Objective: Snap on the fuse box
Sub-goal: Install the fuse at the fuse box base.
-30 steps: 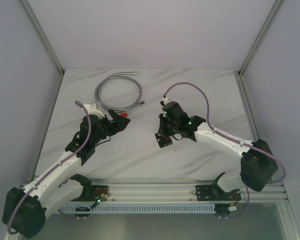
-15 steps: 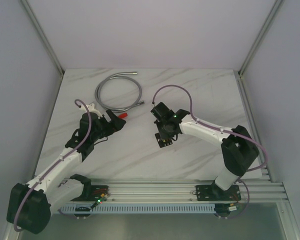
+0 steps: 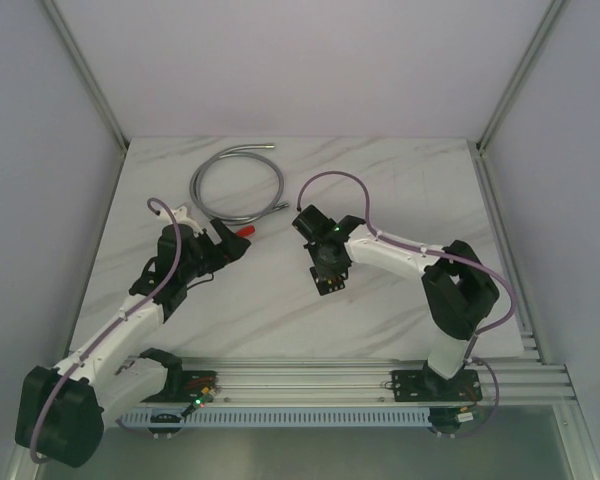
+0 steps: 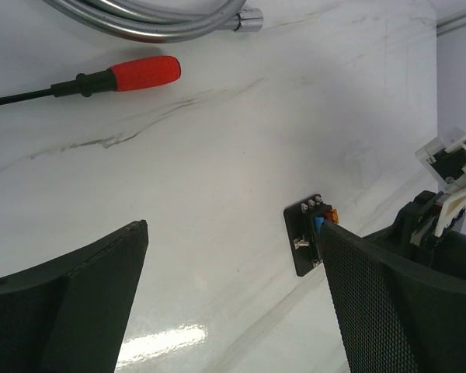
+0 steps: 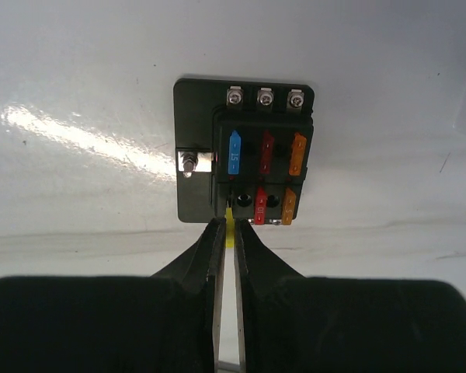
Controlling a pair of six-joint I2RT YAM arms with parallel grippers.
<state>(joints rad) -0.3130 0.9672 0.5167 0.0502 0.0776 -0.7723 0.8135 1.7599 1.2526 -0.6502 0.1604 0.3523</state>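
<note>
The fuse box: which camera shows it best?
The right wrist view: the fuse box fills the centre, its coloured fuses and screws sharp. The left wrist view catches it small, partly behind a finger; the top view shows a tiny dark square.

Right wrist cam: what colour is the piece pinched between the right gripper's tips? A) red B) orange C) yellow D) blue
C: a thin yellow piece shows between the nearly closed tips of the right gripper, at the near edge of the fuse box.
</note>
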